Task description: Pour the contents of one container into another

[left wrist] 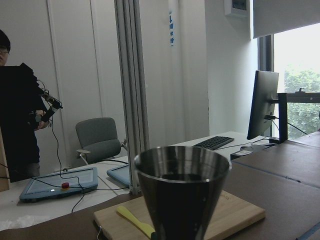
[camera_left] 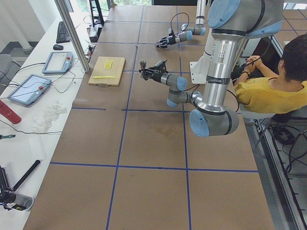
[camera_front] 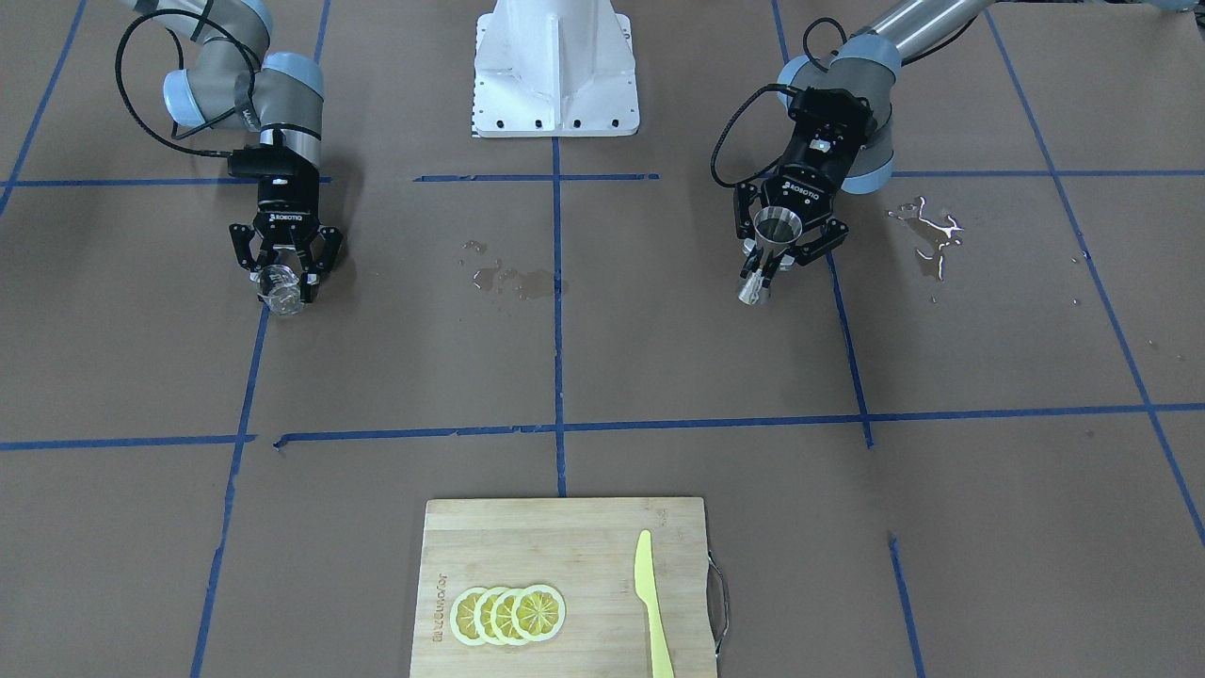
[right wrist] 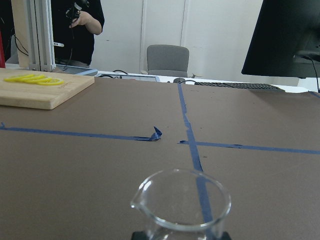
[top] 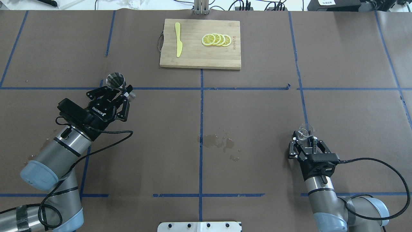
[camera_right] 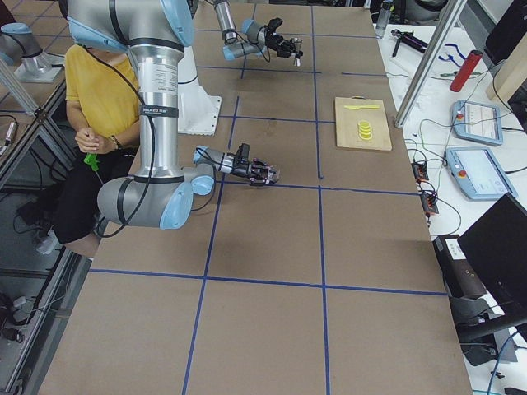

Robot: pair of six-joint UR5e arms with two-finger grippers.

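The silver hourglass-shaped jigger (top: 116, 81) stands upright between the fingers of my left gripper (top: 125, 92), which is shut on its waist on the table's left side. It appears held well above the table. In the left wrist view the jigger's upper cone (left wrist: 182, 192) fills the foreground. The small clear glass cup (top: 304, 132) with its pour lip sits upright in my right gripper (top: 305, 139), which is opening around it low over the table on the right. Nothing visible lies in the glass cup (right wrist: 182, 205) in the right wrist view. The two containers are far apart.
A wooden cutting board (top: 199, 59) lies at the far middle with lemon slices (top: 216, 39) and a yellow knife (top: 178, 43). Wet patches mark the table's centre (top: 219, 141) and beside the left arm (camera_front: 927, 231). A seated person (camera_left: 273, 86) is behind the robot.
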